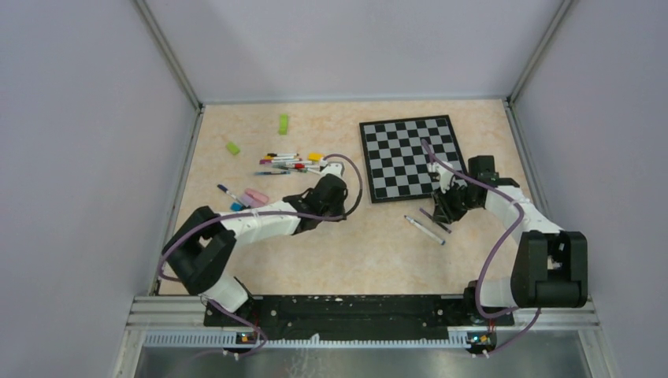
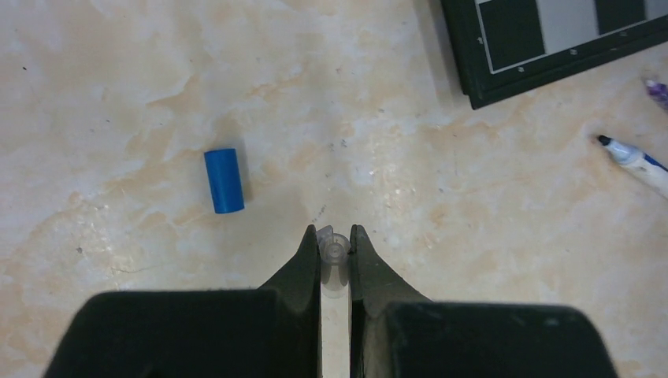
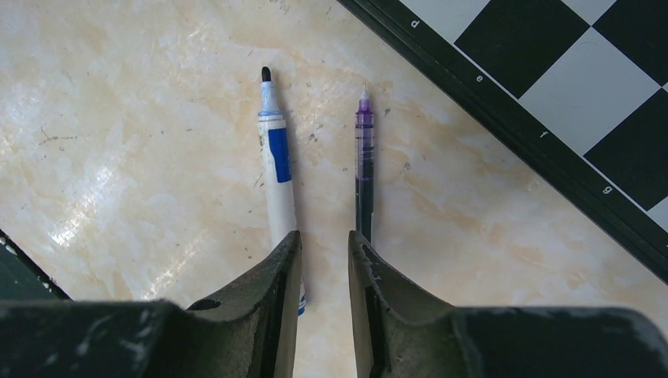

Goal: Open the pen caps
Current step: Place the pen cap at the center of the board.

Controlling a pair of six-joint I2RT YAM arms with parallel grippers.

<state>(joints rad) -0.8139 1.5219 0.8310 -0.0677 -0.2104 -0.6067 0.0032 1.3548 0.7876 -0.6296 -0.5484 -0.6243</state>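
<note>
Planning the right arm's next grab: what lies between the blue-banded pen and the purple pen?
Right wrist view: only bare tabletop between blue-banded pen and purple pen.

Black-and-white arms (image 1: 260,224) (purple cables (image 1: 361,187))

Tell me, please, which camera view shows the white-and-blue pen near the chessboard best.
The right wrist view: the white-and-blue pen shows its black tip and blue band clearly, its rear partly hidden by the right claw. The left wrist view catches only its tip end at the edge; the top view, a thin pale sliver.
</note>
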